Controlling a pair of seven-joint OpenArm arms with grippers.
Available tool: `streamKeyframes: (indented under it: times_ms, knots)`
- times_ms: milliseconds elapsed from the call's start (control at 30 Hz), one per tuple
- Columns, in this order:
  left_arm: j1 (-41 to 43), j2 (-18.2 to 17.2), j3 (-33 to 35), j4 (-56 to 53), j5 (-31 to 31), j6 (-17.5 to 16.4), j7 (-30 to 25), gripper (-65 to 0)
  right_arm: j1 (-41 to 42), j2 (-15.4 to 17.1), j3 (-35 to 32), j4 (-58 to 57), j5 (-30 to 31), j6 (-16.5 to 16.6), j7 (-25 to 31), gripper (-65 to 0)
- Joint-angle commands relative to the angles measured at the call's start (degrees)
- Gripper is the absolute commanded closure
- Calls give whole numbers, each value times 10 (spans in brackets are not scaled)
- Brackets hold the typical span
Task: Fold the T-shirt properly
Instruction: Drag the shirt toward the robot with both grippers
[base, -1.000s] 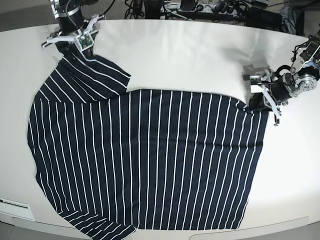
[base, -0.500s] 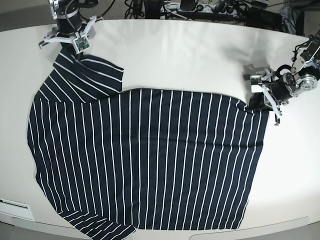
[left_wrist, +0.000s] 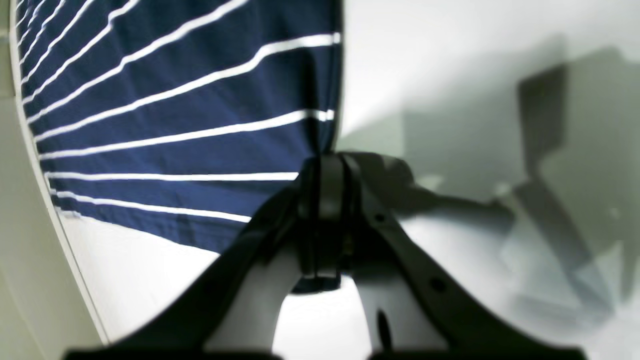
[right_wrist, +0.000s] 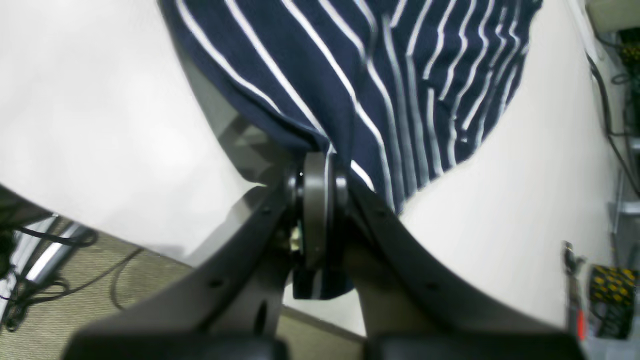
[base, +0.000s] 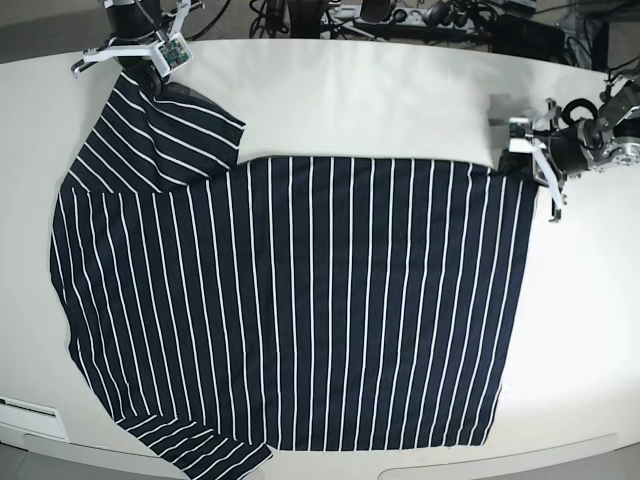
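The T-shirt (base: 300, 310), dark navy with thin white stripes, lies spread flat over most of the white table (base: 380, 100). My right gripper (base: 142, 70) is at the far left, shut on the tip of the sleeve (base: 160, 130); in the right wrist view the striped cloth (right_wrist: 375, 75) is pinched between the closed jaws of the gripper (right_wrist: 317, 167). My left gripper (base: 522, 160) is at the far right, shut on the shirt's upper right corner; in the left wrist view the fabric (left_wrist: 175, 125) runs into its closed jaws (left_wrist: 325, 165).
Cables and a power strip (base: 370, 15) lie beyond the table's far edge. A white label (base: 25, 410) sits at the front left rim. The shirt's other sleeve reaches the table's near edge. Carpet and cables (right_wrist: 60, 280) show past the table in the right wrist view.
My right gripper has shut on the sleeve and drawn it toward the far left corner. My left gripper pulled its corner back and to the right, so the shirt's far edge now lies straight.
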Motion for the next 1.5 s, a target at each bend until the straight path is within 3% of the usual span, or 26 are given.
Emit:
streamKeyframes:
  times_ms: [0, 200, 400, 600, 767, 967, 1300, 1467]
  knots:
    - [-8, -23, -6, 16, -3, 5, -4, 0, -12, 3, 2, 16, -8, -16, 3, 0]
    - [-8, -66, -6, 66, -3, 5, 30, 0, -52, 14, 2, 44, -12, -23, -6, 0]
    - [-8, -100, -6, 97, -36, 0, 36, 0, -98, 40, 3, 56, -76, -77, -31, 0]
    - [-3, -104, -6, 126, -81, -22, 56, 0, -123, 41, 3, 56, -83, -101, -61, 0]
    - [43, -112, -6, 157, -80, -21, 61, 0, -123, 41, 3, 56, -83, -124, -86, 0]
    - [106, -119, -6, 167, -54, -20, 76, 0, -129, 41, 3, 56, -78, -133, -108, 0]
    - [144, -120, -6, 181, -54, -21, 78, 0, -192, 41, 3, 56, -78, -146, -85, 0]
    - [146, -131, -6, 202, -85, -52, 90, 0, -192, 41, 2, 56, -78, -145, -109, 0]
